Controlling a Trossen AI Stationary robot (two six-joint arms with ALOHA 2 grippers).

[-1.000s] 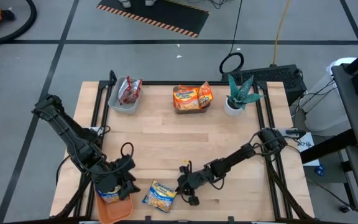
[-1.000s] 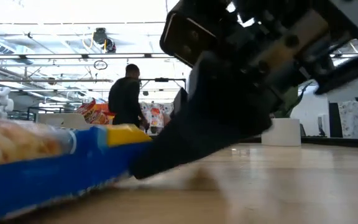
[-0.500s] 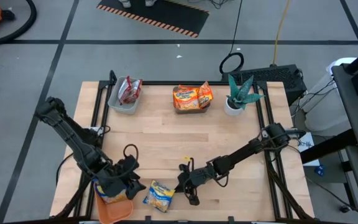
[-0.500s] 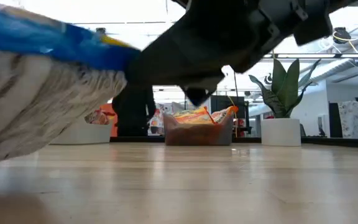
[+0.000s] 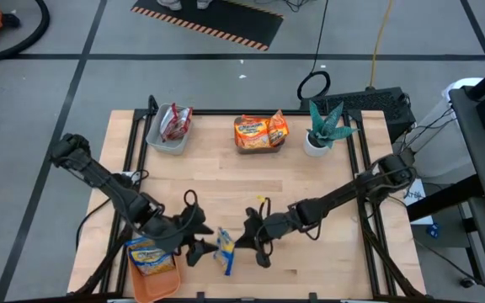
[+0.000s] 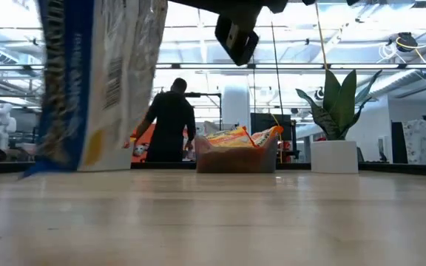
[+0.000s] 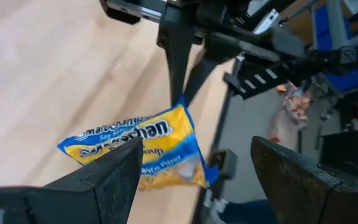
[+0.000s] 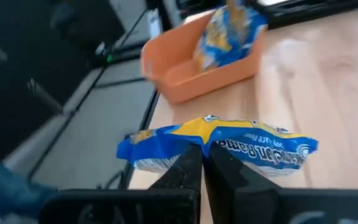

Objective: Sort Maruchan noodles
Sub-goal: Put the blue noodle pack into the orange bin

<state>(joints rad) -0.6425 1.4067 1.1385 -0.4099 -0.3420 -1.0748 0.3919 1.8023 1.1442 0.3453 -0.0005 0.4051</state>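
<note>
While our right gripper (image 5: pixel 241 242) pinches one edge of a blue-and-yellow noodle packet (image 5: pixel 225 251), the packet hangs in the air over the front of the wooden table (image 5: pixel 251 181), turned almost upright. From our right wrist view we see the two dark fingers (image 8: pixel 191 168) pressed together on the packet's crimped seam, with the printed face hanging beyond them. In the low view the same packet (image 6: pixel 98 81) rises tall at the left, its white back and barcode facing the camera.

Our left gripper (image 5: pixel 194 244) sits just beside the packet on its other side, fingers spread wide and gripping nothing; in the left wrist view both fingers (image 7: pixel 114 174) frame the packet without touching it.

Behind our left gripper, at the front left corner, the orange tray (image 5: pixel 157 286) holds another blue-and-yellow packet (image 5: pixel 147 255). At the back of the table we see a grey bin (image 5: pixel 163 141) with red packets (image 5: pixel 175 124) in it, and a second bin with orange packets (image 5: pixel 260 130) piled up. A potted plant (image 5: pixel 325 126) stands at the back right. Beyond the table, in the low view, a person (image 6: pixel 170 118) in dark clothing stands in the room.
</note>
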